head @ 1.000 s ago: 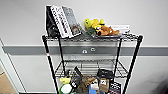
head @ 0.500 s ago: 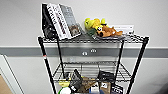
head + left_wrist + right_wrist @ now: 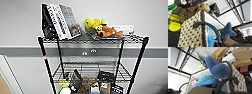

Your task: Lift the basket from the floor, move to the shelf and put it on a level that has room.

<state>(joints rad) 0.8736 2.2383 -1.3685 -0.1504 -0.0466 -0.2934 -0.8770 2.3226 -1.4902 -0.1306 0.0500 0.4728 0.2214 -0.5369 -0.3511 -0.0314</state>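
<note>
Against the pale wall the shelf is standing, while the basket, light and stiff with a blue plush inside, is hanging beside its crowded lower tiers, best gripped at the dark rim; tool states I cannot tell
</note>
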